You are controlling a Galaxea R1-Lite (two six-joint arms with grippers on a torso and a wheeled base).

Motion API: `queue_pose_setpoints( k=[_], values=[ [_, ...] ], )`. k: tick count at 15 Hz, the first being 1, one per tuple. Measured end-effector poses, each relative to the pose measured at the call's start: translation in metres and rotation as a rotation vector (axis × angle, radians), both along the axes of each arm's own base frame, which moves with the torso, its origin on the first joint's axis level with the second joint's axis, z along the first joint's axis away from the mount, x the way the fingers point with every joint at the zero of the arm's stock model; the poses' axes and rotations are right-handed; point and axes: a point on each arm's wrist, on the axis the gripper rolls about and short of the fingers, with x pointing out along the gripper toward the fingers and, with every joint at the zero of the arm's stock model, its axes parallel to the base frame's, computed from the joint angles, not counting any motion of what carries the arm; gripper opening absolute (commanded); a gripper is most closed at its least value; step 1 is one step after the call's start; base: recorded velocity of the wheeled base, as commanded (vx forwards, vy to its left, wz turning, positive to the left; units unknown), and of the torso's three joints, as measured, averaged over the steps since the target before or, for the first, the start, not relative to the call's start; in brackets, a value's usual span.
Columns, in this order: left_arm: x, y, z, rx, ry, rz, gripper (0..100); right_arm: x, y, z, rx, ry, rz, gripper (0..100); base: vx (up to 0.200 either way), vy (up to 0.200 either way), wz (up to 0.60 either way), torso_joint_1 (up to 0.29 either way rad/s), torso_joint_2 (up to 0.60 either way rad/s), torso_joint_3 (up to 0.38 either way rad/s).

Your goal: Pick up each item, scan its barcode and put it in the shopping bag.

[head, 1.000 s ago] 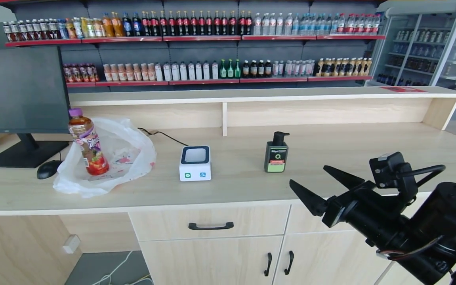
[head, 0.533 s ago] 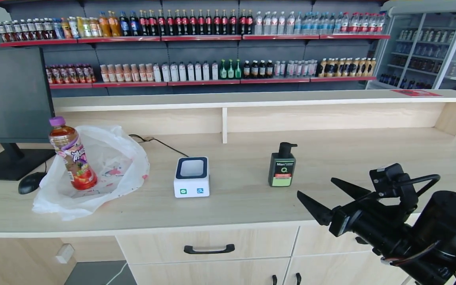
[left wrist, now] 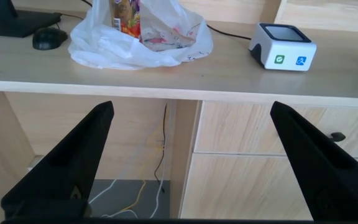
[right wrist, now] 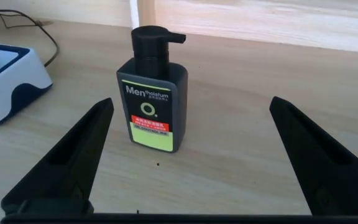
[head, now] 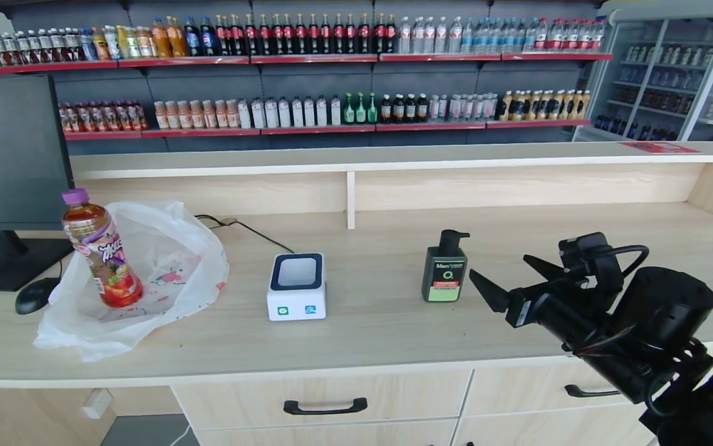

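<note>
The pump bottle [head: 445, 269] stands upright on the wooden counter [head: 381, 328], at about 3 o'clock from the scanner [head: 296, 286] and apart from it; it looks like the one item not yet bagged, so it is probably the next pick. The right gripper [head: 497, 267] hangs at roughly 4 o'clock from that bottle, near it but not touching, its two black tapered fingers [head: 486, 291] spread wide and aimed towards it; in the right wrist view the bottle sits left of centre, close to the left finger, though the gripper's level pose suits a sideways grasp of the body. The bottle is dark, flat-sided hard plastic with rounded shoulders, a black pump head whose spout points towards 3 o'clock, and a green and red label facing the robot; the slim shape should fit the jaws, though the smooth sides could slip.

The scanner is a small white cube with a dark-framed glass window on its sloped top, placed mid-counter so items can be passed over it; a thin black cable [head: 251, 228] runs from it towards 11 o'clock.

The shopping bag [head: 170, 260] lies at 9 o'clock from the scanner, thin, crinkled, translucent white plastic, slumped open; a drink bottle [head: 101, 251] with a purple cap stands inside it, leaning slightly.

The left gripper [left wrist: 191, 106] is also spread wide and holds nothing; its wrist view places it low, below the counter edge and facing the cupboard fronts, likely parked.
</note>
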Motion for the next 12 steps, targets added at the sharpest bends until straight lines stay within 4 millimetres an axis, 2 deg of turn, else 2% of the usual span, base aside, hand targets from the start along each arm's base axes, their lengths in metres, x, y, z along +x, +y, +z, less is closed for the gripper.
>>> queue_pose_setpoints(
  k=[4, 12],
  values=[
    [0.0, 0.0, 0.0, -0.001, 0.0, 0.0, 100, 0.021, 0.002, -0.007, -0.029, -0.014, -0.018, 100, 0.0, 0.0, 0.0, 0.0, 0.0, 0.0],
    [0.0, 0.0, 0.0, -0.001, 0.0, 0.0, 100, 0.041, 0.005, -0.016, -0.049, -0.023, -0.03, 100, 0.0, 0.0, 0.0, 0.0, 0.0, 0.0]
  ],
)
